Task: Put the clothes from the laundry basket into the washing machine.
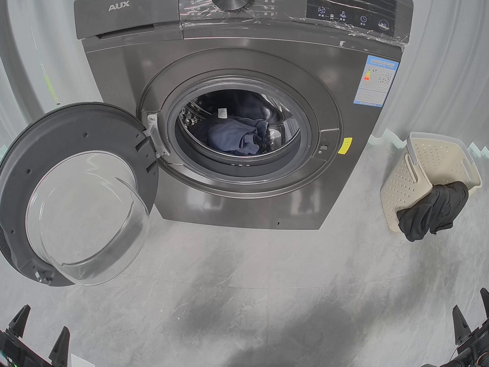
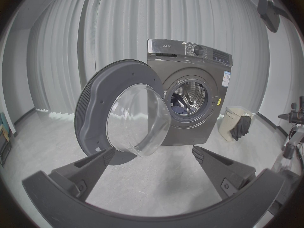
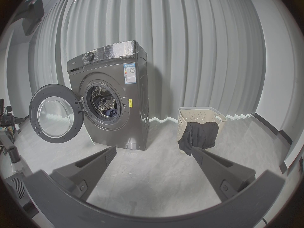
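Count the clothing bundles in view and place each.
2: a navy bundle inside the washing machine, and a black garment draped over the rim of the laundry basket. More may be hidden inside either.

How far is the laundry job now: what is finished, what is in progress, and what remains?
Done: the washing machine has its door swung open, and blue clothes lie in the drum.
In hand: nothing. The left pincer and the right pincer are both open and empty, back from the machine.
Left: one dark garment hangs over the rim of the laundry basket, on the floor to the machine's right.
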### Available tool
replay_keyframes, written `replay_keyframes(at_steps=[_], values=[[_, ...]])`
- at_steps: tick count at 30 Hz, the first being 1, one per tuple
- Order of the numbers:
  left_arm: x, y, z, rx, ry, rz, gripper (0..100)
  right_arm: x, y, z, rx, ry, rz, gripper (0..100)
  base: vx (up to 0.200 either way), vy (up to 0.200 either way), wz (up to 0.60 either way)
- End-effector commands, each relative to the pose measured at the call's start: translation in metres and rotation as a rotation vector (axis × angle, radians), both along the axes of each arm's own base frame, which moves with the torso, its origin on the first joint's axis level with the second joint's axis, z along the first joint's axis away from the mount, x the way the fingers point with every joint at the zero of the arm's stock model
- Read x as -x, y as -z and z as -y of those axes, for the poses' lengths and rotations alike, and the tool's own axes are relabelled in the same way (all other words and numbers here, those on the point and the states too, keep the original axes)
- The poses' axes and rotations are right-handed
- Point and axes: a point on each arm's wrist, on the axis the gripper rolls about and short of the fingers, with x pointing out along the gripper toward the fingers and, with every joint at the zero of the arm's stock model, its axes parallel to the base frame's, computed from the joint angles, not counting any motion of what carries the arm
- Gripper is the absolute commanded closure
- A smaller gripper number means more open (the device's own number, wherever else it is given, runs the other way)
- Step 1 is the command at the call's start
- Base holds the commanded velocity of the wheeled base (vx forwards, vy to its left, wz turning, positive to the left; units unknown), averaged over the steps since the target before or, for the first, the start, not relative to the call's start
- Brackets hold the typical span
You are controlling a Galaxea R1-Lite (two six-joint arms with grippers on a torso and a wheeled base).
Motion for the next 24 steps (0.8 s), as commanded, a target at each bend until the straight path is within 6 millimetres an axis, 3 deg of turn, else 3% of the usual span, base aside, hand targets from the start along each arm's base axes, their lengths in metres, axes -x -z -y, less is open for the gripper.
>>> replay_keyframes(at_steps=[1,3,11,24], values=[[0.0029,0.0062,0.0008,-0.004,-0.055,0.030,0,-0.0001,0.0047,0.0000,0.000,-0.005,-0.001,0,0.000,0.000,0.00],[0.0029,0.0062,0.0006,0.013,-0.063,0.030,0,-0.0001,0.0044,0.0000,-0.003,-0.008,0.002,0,0.000,0.000,0.00],[0.0029,0.0062,0.0007,-0.004,-0.061,0.030,0,-0.0001,0.0046,0.0000,0.000,-0.008,0.000,0,0.000,-0.200,0.00],[0.0029,0.0060,0.0003,0.013,-0.083,0.031,0,-0.0001,0.0046,0.0000,0.000,-0.008,0.000,0,0.000,0.000,0.00]])
